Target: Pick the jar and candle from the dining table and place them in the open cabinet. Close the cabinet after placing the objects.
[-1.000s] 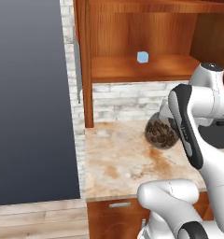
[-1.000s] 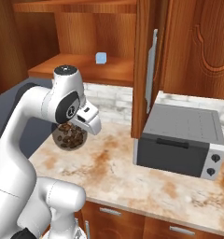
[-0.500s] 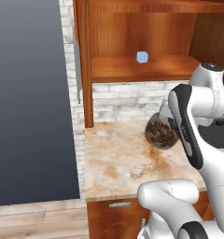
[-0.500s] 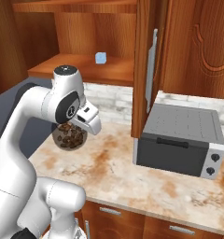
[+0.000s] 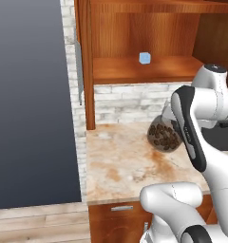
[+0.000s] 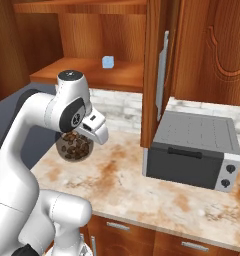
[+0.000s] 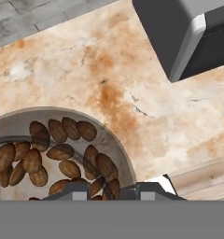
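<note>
1. The big dark grey wall (image 5: 30, 104) stands on the left side of the left base view, next to a strip of pale bricks.
2. The cabinet (image 5: 149, 47) is made of red-brown wood. It hangs open above the counter, and its door (image 6: 159, 70) with a silver bar handle sticks out in the right base view.
3. The counter (image 5: 120, 166) has a beige and orange stone top. Wood drawers with silver handles sit under it.
4. The grey toaster oven (image 6: 192, 150) sits on the counter, to the right of the open door.
5. The jar (image 5: 163, 135) is round clear glass with brown lumps inside. It hangs in the air over the counter, under the cabinet shelf, and it is upright.
6. The gripper (image 6: 79, 135) is squeezed shut on the jar, right at the top part of it. In the hand view the jar (image 7: 53, 154) looks very close up.
7. The little pale-blue cube (image 5: 144, 58) sits on the cabinet shelf, up above the jar.
</note>
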You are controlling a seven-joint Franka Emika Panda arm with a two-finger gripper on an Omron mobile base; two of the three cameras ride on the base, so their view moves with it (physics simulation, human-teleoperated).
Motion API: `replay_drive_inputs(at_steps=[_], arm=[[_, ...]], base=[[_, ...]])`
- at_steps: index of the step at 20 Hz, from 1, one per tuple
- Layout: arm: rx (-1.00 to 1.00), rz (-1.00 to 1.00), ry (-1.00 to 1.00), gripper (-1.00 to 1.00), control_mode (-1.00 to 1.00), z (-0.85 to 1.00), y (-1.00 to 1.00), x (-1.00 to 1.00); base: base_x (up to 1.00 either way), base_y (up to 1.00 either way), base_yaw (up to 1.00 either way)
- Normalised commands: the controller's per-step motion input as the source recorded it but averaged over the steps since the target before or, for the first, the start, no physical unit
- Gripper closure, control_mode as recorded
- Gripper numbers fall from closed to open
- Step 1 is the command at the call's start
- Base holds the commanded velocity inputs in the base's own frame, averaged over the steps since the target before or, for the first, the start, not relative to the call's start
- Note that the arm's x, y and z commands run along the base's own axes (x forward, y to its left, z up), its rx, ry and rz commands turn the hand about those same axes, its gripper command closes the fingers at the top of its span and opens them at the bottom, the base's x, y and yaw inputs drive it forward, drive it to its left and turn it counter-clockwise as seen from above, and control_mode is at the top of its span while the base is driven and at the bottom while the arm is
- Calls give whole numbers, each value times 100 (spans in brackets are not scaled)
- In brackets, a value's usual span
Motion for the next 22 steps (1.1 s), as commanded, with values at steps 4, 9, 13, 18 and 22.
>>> replay_drive_inputs(at_steps=[4,9,13,18,22], arm=[[0,0,0,100,-100,0,0,0],[0,0,-3,100,-100,0,0,-10],[-2,0,-31,100,-100,0,6,-31],[-1,-8,-24,100,-100,8,12,-15],[0,0,-10,100,-100,27,19,0]], base=[[0,0,0],[0,0,0],[0,0,0],[0,0,0],[0,0,0]])
